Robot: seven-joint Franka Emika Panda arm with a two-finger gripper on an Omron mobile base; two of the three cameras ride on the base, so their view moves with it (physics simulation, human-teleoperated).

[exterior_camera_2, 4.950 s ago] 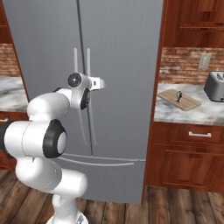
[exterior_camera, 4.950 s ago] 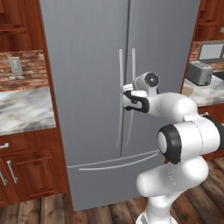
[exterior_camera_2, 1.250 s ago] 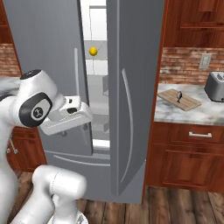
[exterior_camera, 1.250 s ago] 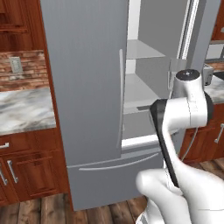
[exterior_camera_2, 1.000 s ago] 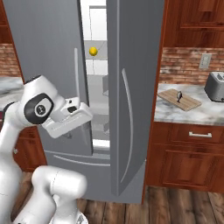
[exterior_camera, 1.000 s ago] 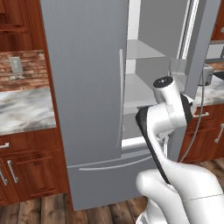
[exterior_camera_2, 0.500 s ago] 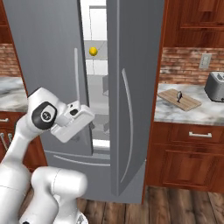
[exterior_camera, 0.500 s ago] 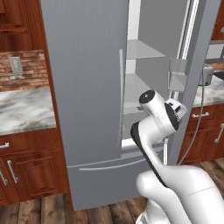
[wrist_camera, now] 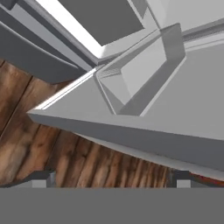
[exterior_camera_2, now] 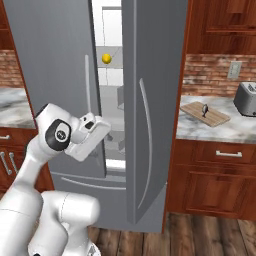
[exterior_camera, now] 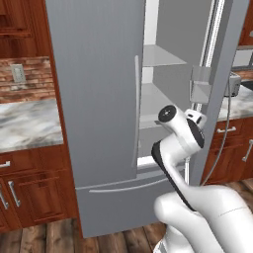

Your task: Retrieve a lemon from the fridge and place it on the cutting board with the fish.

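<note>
The fridge (exterior_camera: pixel 94 99) stands with its left door shut and its right door (exterior_camera_2: pixel 155 100) swung open. Inside, the lemon (exterior_camera_2: pixel 106 58) rests on an upper white shelf. The cutting board (exterior_camera_2: pixel 207 115) lies on the marble counter to the right, and the dark fish (exterior_camera_2: pixel 204 109) lies on it. My gripper (exterior_camera_2: pixel 104 131) hangs at mid height in front of the gap between the doors, well below the lemon. In the hand view the gripper (wrist_camera: pixel 109 178) is open and holds nothing. That view looks down at the open door's lower edge and a door bin (wrist_camera: pixel 140 78).
A toaster (exterior_camera_2: pixel 246 98) sits at the right end of the counter. Wooden cabinets (exterior_camera_2: pixel 215 185) flank the fridge on both sides, with marble counter (exterior_camera: pixel 27 126) to the left. The fridge's bottom drawer (exterior_camera: pixel 113 197) is shut. Wooden floor (wrist_camera: pixel 39 135) lies below.
Five seconds ago both doors were shut with my gripper at the handle; the right door has since swung open. Over the last second my arm's wrist dropped lower and the hand tilted downward.
</note>
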